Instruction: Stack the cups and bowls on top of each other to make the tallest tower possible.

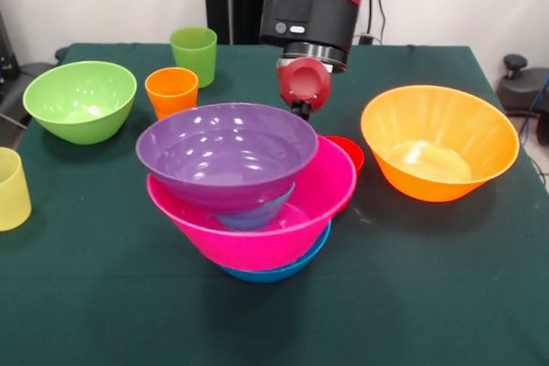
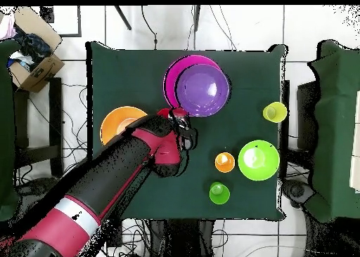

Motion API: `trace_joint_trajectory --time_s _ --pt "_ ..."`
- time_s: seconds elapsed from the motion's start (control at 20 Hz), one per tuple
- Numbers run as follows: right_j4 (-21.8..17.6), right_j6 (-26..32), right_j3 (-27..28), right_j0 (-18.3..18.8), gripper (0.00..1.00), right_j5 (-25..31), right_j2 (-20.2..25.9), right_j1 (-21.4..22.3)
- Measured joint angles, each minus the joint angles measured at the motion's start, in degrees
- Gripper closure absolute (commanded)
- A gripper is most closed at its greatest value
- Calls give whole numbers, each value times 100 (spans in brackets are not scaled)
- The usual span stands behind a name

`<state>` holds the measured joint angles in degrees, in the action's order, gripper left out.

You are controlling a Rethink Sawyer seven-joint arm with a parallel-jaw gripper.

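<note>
The tower stands mid-table: a large blue bowl (image 1: 276, 273) at the bottom, then the pink bowl (image 1: 319, 199), a small blue bowl (image 1: 255, 214) and the purple bowl (image 1: 225, 150) on top, tilted. From overhead the purple bowl (image 2: 202, 89) sits over the pink bowl (image 2: 171, 77). My gripper (image 1: 300, 109) hangs just behind the purple bowl's far rim, by the red cup (image 1: 350, 152), which is partly hidden behind the pink bowl. The gripper (image 2: 184, 126) shows overhead. Loose: the orange bowl (image 1: 439, 141), lime green bowl (image 1: 80, 100), green cup (image 1: 195, 53), orange cup (image 1: 171, 90) and pale yellow cup (image 1: 10, 188).
Overhead, the orange bowl (image 2: 116, 124) lies beside my arm. The lime green bowl (image 2: 258, 160), orange cup (image 2: 224, 162), green cup (image 2: 219, 193) and yellow cup (image 2: 274, 112) cluster on the other side. A cardboard box (image 2: 34, 64) sits off the table.
</note>
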<state>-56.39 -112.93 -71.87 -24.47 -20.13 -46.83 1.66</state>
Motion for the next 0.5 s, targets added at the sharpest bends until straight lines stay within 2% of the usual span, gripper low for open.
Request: trace_joint_trajectory --time_s 0.05,0.35,0.5 --pt "-221 0 14 -62 100 -1 0 -44" --pt "-787 -5 22 -189 100 0 0 -102" --pt "-1267 -125 24 -280 100 6 0 -144"
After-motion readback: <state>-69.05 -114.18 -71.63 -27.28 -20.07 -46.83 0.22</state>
